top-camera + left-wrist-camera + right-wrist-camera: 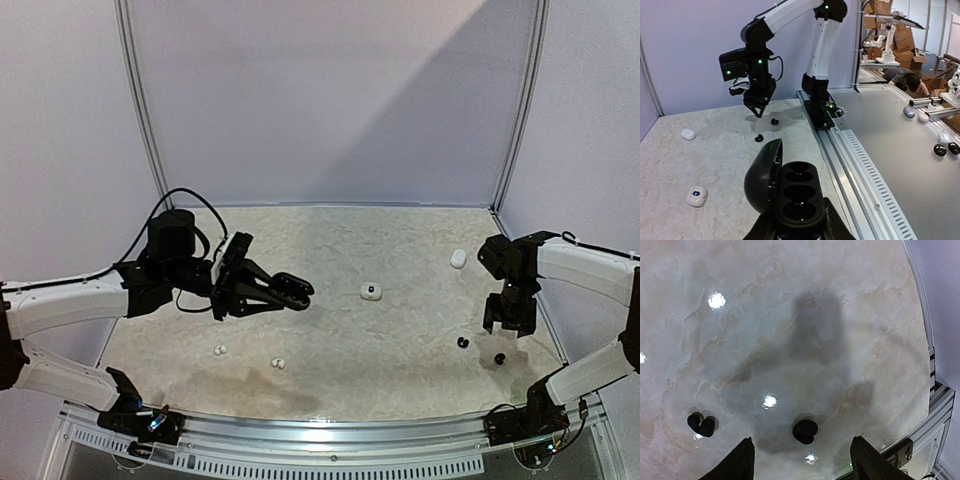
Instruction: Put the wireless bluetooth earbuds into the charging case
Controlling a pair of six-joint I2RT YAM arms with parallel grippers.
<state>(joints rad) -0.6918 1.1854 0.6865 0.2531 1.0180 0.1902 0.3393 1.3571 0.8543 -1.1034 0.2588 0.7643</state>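
Open room around black earbud under right gripper

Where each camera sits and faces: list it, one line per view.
Top external: above and behind, looking down on the table; both arms show, left claw gripping the open black case.
Left wrist: faces across the table at the right claw; own claw and case show.
Right wrist: points straight down; own open fingers show.
Shared: all three show the two black earbuds.

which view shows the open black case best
The left wrist view: the black case fills the foreground, lid swung open, its inner wells facing the camera. The top external view shows it only small and dark at the tip of the left gripper, interior unreadable. The right wrist view does not show it.
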